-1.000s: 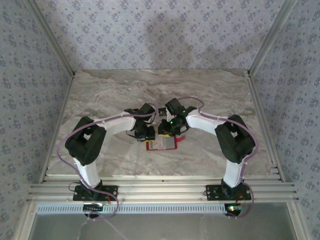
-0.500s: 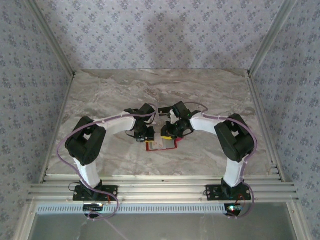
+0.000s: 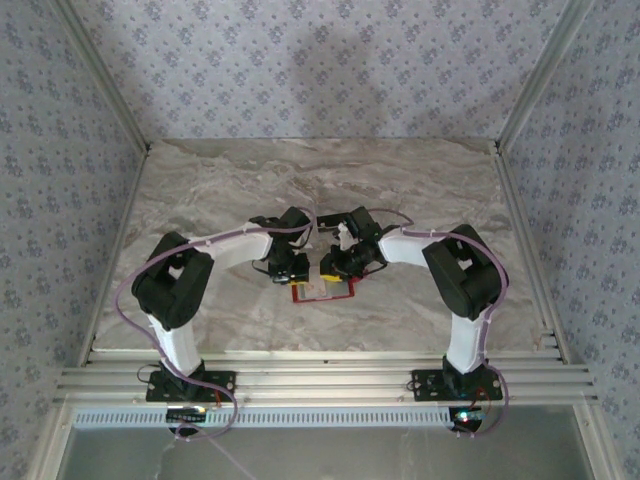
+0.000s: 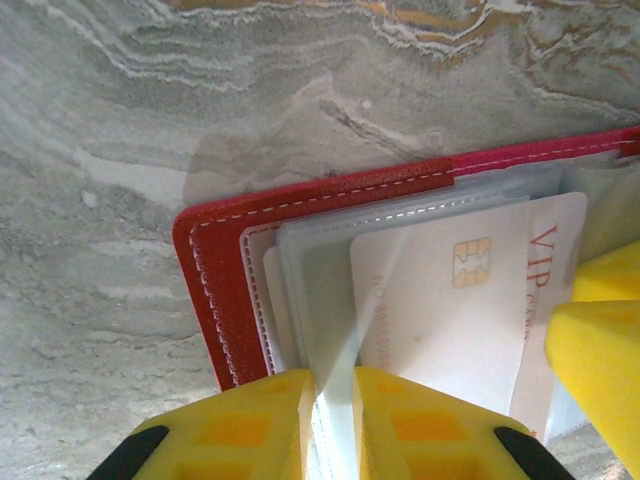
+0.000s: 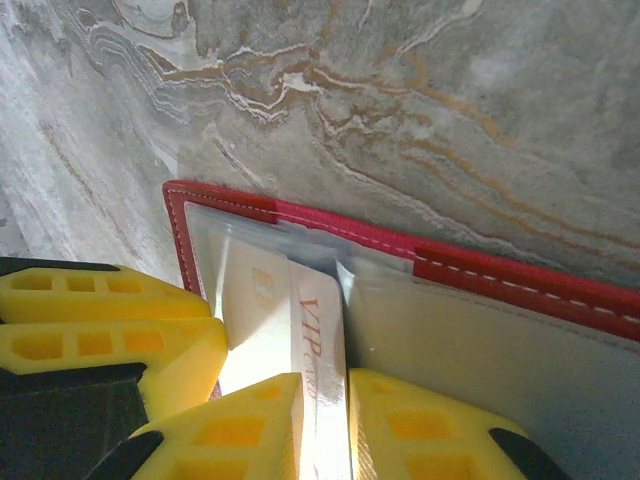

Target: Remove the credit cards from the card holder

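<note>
The red card holder (image 3: 322, 292) lies open on the marble table, its clear inner sleeves up (image 4: 215, 290) (image 5: 500, 275). A white credit card (image 4: 450, 300) with a gold chip and "VIP" lettering sticks partway out of a sleeve (image 5: 300, 320). My left gripper (image 4: 333, 385) is part open over a clear sleeve of the card holder near its left edge (image 3: 297, 270). My right gripper (image 5: 325, 390) is part open around the exposed edge of the VIP card (image 3: 337, 265). The two grippers stand close together, and each one's yellow fingers (image 4: 600, 335) (image 5: 100, 315) show in the other's wrist view.
The marble table (image 3: 420, 180) spreads bare around the wallet, with patterned walls on three sides. Metal rails (image 3: 320, 380) run along the near edge by the arm bases.
My right gripper came down and left onto the wallet and closed partway around the VIP card. The left gripper stayed part open, and the wallet barely moved.
</note>
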Controlling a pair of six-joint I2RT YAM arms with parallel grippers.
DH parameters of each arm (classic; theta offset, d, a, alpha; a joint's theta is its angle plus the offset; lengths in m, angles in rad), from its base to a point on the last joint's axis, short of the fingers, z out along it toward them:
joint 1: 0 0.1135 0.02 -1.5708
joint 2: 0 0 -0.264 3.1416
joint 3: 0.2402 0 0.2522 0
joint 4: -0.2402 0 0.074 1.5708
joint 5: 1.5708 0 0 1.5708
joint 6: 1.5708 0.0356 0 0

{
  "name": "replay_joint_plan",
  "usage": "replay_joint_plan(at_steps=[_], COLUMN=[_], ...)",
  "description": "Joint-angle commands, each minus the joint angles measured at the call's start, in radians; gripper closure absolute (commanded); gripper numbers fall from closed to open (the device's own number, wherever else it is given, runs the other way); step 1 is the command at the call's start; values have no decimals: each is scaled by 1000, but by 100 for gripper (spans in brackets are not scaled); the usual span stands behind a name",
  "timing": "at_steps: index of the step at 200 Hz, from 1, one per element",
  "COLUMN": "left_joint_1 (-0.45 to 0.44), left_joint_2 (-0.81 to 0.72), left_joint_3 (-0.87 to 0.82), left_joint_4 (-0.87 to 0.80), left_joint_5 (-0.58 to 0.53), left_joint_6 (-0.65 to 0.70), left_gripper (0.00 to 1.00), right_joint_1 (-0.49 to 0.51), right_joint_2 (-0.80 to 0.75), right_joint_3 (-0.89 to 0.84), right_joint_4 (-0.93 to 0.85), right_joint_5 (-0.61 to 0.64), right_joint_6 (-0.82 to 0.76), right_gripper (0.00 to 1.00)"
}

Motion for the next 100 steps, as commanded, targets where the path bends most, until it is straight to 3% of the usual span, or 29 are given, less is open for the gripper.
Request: replay_joint_plan(at_steps=[1,65,100], left_joint_1=[-3,-5,-5], left_joint_2=[37,47,48], left_joint_3=[12,15,16], left_joint_4=[-50,-49,-49], left_joint_5=[-19,-15,-14], left_joint_6=[5,5,6], left_gripper=[81,81,81], right_joint_1=[-4,-8,-11], right_joint_2=[27,53,33], right_joint_3=[-16,-31,-37], right_joint_4=[29,52,62], right_joint_5=[-52,-74,-74], right_joint_6=[15,26,29], right_gripper=[79,79,84])
